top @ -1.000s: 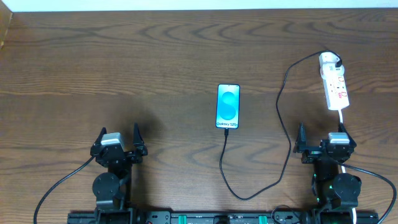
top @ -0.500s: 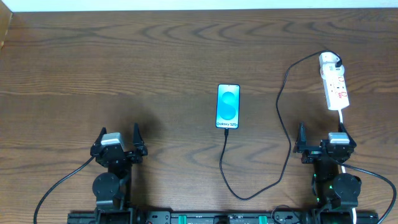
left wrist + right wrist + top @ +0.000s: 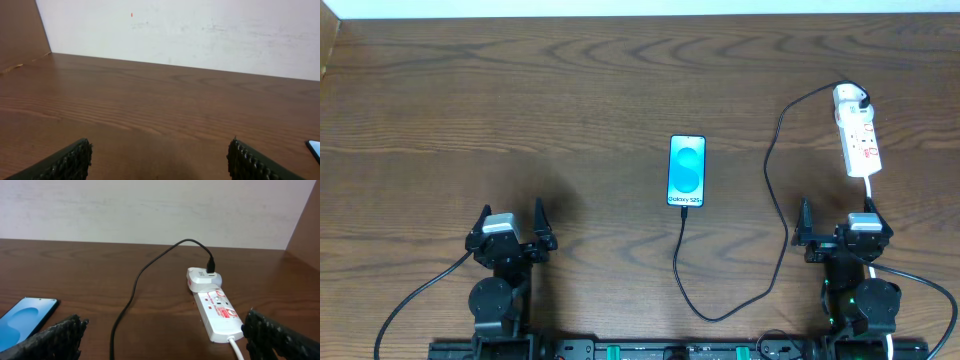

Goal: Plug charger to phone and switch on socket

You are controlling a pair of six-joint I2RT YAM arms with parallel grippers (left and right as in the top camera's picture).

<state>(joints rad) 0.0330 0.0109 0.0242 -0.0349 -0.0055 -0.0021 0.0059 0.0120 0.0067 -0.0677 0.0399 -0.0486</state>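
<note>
The phone [image 3: 687, 170] lies face up in the middle of the table, blue screen lit; its corner shows in the right wrist view [image 3: 25, 320] and at the edge of the left wrist view [image 3: 315, 148]. The black charger cable [image 3: 772, 190] runs from the phone's near end, loops toward me, then up to a white adapter in the socket strip [image 3: 857, 132] at the far right; both show in the right wrist view, the cable [image 3: 135, 287] and the strip [image 3: 216, 309]. My left gripper [image 3: 510, 222] and right gripper [image 3: 839, 216] are open and empty near the front edge.
The strip's white cord [image 3: 871, 190] runs toward my right arm. A white wall [image 3: 190, 30] stands beyond the table's far edge. A brown side panel [image 3: 307, 225] stands at the far right.
</note>
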